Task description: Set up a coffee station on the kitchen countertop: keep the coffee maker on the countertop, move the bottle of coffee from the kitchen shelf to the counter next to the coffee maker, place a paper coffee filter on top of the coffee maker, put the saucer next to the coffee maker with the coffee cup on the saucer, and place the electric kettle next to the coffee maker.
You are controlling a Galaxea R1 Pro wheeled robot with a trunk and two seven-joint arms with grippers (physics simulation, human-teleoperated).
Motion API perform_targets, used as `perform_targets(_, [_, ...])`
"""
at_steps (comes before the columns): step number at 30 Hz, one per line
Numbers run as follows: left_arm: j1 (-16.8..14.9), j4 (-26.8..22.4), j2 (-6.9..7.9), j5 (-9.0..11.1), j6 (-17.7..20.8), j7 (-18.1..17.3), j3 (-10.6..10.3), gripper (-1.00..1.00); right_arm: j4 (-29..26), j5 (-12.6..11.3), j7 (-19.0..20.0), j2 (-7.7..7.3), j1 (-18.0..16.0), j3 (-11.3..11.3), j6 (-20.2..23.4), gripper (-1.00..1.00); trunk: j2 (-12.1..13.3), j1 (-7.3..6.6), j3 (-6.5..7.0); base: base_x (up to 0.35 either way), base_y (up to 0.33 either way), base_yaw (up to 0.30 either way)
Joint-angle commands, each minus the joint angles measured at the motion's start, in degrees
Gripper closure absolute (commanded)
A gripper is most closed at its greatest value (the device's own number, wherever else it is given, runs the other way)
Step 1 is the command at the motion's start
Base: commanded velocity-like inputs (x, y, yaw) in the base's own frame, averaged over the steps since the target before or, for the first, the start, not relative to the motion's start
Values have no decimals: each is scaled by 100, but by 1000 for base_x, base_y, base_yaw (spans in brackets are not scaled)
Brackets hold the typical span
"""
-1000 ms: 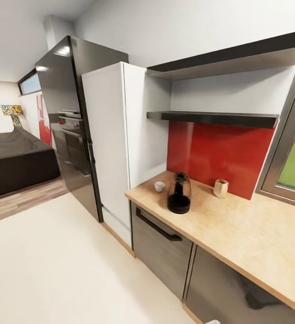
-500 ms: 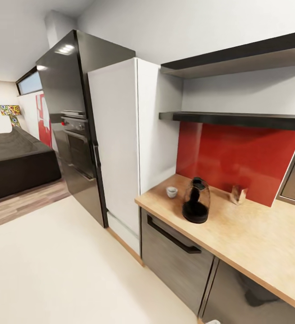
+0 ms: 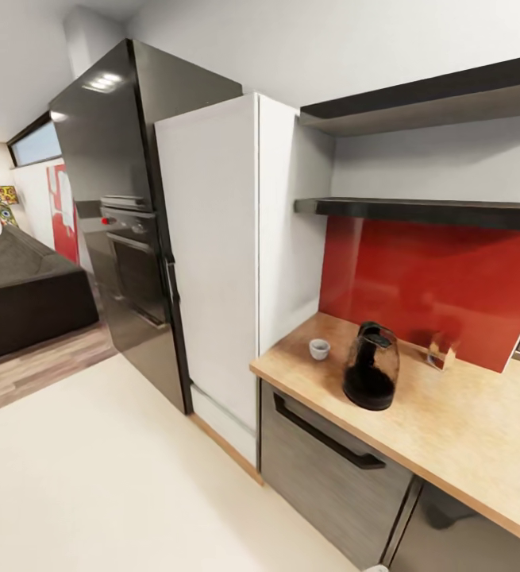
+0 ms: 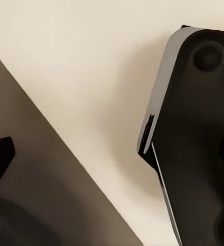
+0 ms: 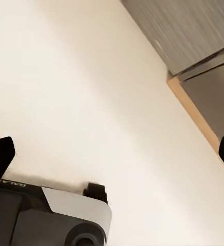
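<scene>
View has moved closer; electric kettle (image 3: 371, 376) and coffee cup (image 3: 319, 349) on worktop (image 3: 450, 433), ahead of both tools. Tools' opening: cannot tell. Still approaching.

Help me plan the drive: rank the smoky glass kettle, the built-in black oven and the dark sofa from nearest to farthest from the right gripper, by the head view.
The right gripper hangs low by the cabinet fronts, so, as a judgement:
1. Smoky glass kettle, on the countertop, right.
2. Built-in black oven, past the white cabinet.
3. Dark sofa, far left.
</scene>
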Motion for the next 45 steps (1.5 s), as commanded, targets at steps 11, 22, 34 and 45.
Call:
perform_targets(11, [3, 3, 0, -74, -7, 3, 30, -100, 29, -53, -2, -7, 163, 50, 5, -100, -2, 4, 0, 202, 281, -261])
perform_targets(22, [10, 3, 61, -95, 4, 31, 13, -100, 26, -61, 655, -414, 1283, 47, -16, -100, -2, 4, 0, 196, 281, -266])
perform_targets(34, [10, 3, 54, -96, 13, 41, 4, -100, 16, -63, 946, -638, 1324, 50, -15, -100, -2, 4, 0, 166, 287, -281])
perform_targets(45, [10, 3, 67, -96, 14, 41, 16, -100, 9, -87, 958, -608, 1324, 36, -10, -100, -2, 4, 0, 12, 178, -300])
